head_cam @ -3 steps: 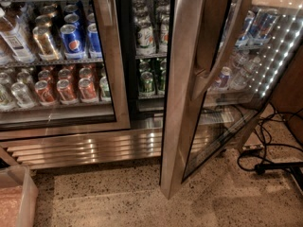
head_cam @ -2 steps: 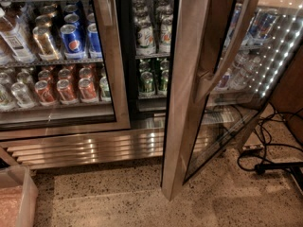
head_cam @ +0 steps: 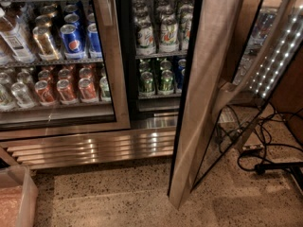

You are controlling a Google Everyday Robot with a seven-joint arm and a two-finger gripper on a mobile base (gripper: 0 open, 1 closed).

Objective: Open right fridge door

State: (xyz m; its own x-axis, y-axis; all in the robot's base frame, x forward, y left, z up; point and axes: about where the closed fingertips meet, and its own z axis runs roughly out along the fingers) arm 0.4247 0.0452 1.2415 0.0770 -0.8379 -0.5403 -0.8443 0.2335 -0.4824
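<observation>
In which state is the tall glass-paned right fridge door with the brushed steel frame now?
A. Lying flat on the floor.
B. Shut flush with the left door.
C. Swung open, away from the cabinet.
C: the tall glass-paned right fridge door in its brushed steel frame stands angled outward, its edge toward the camera, which leaves the shelf of green cans uncovered. The gripper is not in view.

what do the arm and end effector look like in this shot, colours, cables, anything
Neither shows: the end effector is outside the camera view, so its colour, shape and markings cannot be told. The foreground metal is the brushed steel frame of the right fridge door, with its white LED strip. The black cables lie on the floor, not on an arm.
</observation>
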